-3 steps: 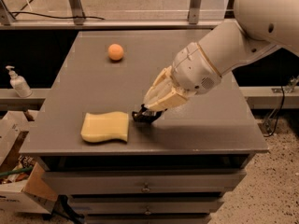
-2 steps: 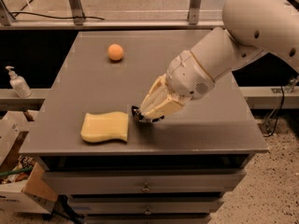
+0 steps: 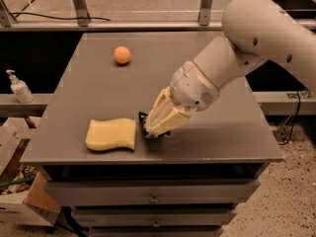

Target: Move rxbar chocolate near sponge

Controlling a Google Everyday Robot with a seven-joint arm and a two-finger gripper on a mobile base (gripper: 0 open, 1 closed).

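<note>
The pale yellow sponge [image 3: 111, 134] lies flat near the front left edge of the grey table [image 3: 222, 147]. My gripper [image 3: 154, 131] points down at the table just right of the sponge, low over the surface. It is opening to release the rxbar chocolate [image 3: 144, 124]. Only a small black part of the bar shows at the gripper's tips, right next to the sponge's right edge. The rest of the bar is hidden by the cream gripper body.
An orange ball [image 3: 122, 55] sits at the back left of the table. My white arm [image 3: 256, 38] reaches in from the upper right. A sanitizer bottle [image 3: 19, 88] stands on a ledge to the left. Cardboard boxes [image 3: 19, 196] lie on the floor at lower left. Drawers [image 3: 154, 199] sit below the tabletop.
My gripper has moved slightly left toward the sponge with the black bar at its tips, and has come lower to the table. The sponge and the ball have not moved.
</note>
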